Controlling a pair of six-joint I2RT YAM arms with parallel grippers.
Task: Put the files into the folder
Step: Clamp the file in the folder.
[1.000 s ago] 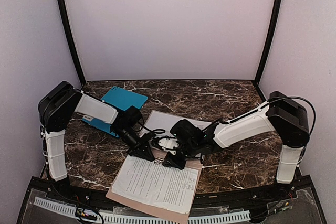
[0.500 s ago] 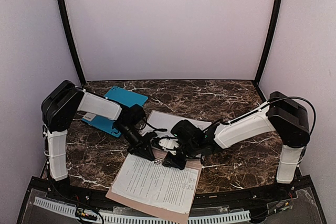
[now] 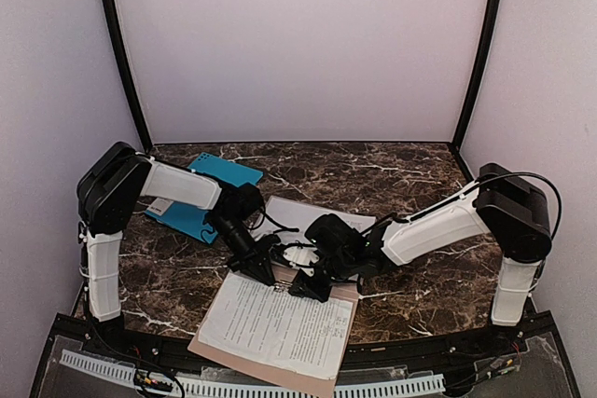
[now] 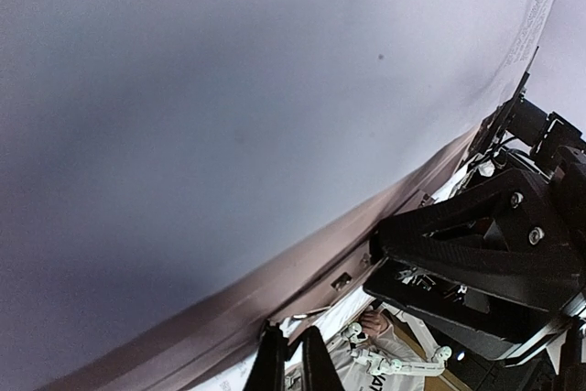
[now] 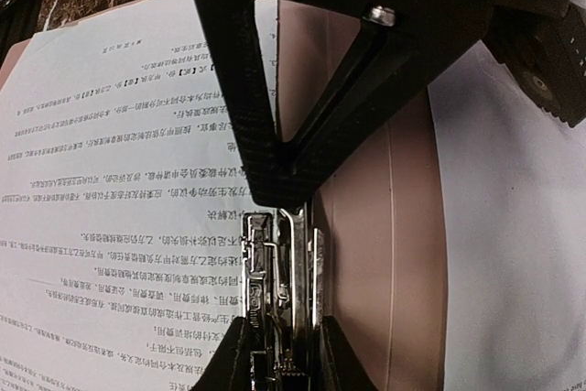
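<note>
While right hand (image 5: pixel 284 329) clamps metal clip (image 5: pixel 291 254) on folder (image 5: pixel 366 226), left hand (image 4: pixel 292 343) nearly closed, grip unclear.

Lab booth (blank walls (image 3: pixel 298 44), marble tabletop (image 3: pixel 401 170))

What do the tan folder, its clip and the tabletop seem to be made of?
Folder: matte tan card, it seems; flat, dull, with a pressed crease line. Clip: metal, bright silvery finish with sharp reflections. Tabletop: dark brown marble look with white veins; real stone or printed laminate cannot be told.
</note>
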